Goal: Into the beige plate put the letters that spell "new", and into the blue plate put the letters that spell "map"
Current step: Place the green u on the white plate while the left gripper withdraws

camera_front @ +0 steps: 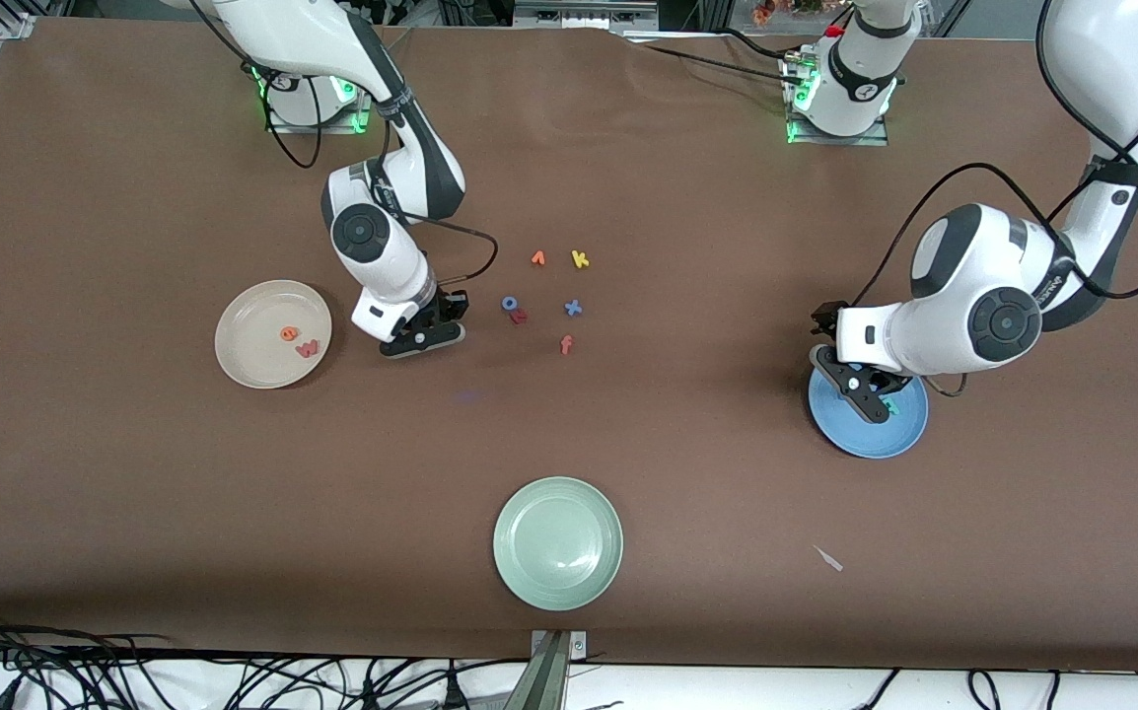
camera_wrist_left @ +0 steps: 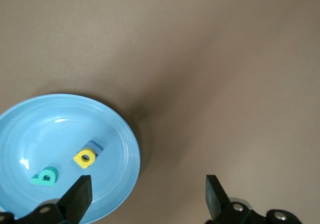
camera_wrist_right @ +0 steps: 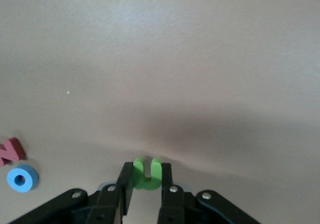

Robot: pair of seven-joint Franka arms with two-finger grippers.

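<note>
**Right wrist view: green "n" is pinched**

The green "n" (camera_wrist_right: 146, 174) sits squeezed in the right gripper (camera_wrist_right: 146, 184) – low over the desk (camera_front: 628, 177), near the beige plate (camera_front: 246, 370). It could slip out on the way. The left gripper (camera_wrist_left: 147, 196) hangs wide open over the blue plate (camera_wrist_left: 30, 134).

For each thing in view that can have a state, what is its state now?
Left end effector: open, over the blue plate's edge.
Right end effector: shut on green "n".
Blue plate: holds yellow, teal and blue letters.
Beige plate: holds two letters.
Pale green plate: empty.
</note>
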